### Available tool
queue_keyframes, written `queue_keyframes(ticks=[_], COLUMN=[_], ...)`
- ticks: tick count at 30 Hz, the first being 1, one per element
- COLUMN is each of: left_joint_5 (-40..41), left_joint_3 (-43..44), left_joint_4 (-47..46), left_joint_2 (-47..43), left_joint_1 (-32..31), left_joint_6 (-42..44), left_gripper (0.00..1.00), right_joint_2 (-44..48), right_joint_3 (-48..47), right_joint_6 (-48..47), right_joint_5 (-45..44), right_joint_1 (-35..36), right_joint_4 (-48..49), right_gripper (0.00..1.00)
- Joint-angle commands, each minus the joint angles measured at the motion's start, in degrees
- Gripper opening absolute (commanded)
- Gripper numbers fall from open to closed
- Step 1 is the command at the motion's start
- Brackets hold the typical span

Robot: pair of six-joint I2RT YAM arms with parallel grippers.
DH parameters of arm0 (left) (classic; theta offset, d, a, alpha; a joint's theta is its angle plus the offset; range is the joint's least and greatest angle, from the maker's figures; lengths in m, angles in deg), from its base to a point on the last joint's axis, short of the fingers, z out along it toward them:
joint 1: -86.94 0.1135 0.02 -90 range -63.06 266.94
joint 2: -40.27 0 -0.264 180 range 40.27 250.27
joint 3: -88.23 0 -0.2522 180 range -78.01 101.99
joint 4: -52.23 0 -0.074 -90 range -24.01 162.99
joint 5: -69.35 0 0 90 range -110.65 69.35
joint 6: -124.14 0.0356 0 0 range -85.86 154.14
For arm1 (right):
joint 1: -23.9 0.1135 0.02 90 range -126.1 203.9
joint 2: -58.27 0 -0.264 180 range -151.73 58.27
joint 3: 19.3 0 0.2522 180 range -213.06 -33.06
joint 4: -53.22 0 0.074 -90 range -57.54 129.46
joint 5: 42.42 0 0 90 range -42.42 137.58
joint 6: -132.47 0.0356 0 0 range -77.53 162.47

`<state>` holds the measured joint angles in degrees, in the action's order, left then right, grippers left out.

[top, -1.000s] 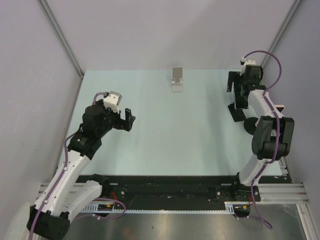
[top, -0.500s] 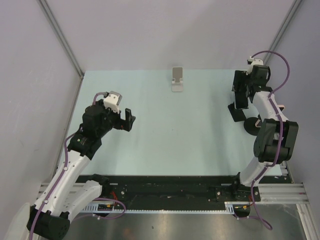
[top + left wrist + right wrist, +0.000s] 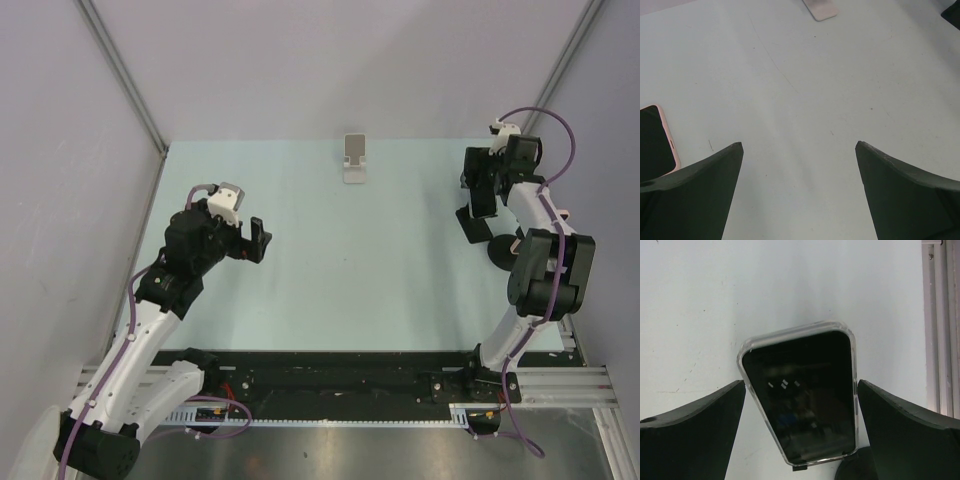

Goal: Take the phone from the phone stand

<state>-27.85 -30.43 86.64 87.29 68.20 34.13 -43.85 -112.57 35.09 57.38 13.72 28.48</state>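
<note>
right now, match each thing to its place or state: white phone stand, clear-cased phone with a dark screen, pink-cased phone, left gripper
Things:
1. white phone stand
2. clear-cased phone with a dark screen
3. pink-cased phone
4. left gripper

Places or states:
A. lying flat on the table, at the left edge of the left wrist view
B. open, holding nothing
C. far middle of the table
D. framed between the open fingers of the right gripper in its wrist view

Pairs: 1-C, 2-D, 3-A, 4-B
</note>
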Motion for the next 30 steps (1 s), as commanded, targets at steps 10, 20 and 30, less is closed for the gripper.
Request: queue_keyframes(ticks=[10, 20, 30], left_joint_5=[-1.50, -1.59, -1.85], left_joint_3=[-0.02, -0.02, -0.02], left_joint_4=[-1.66, -1.66, -1.75], left_joint_2=[-0.27, -0.18, 0.00], left_joint_1=[-0.33, -0.33, -0.33], left_joint_6=[0.71, 0.71, 0.63], left_gripper=[1.00, 1.00, 1.00], right_joint_2=[-1.41, -2.82, 0.87], right_joint_3=[0.40, 0.40, 0.49], right_joint_6=[-2.11, -3.70, -3.52], right_joint_5=[0.66, -0.93, -3.03], right_joint_1=[0.59, 1.21, 2.35], right_joint_4=[0.70, 0.52, 0.52], right_gripper=[0.98, 0.93, 0.49])
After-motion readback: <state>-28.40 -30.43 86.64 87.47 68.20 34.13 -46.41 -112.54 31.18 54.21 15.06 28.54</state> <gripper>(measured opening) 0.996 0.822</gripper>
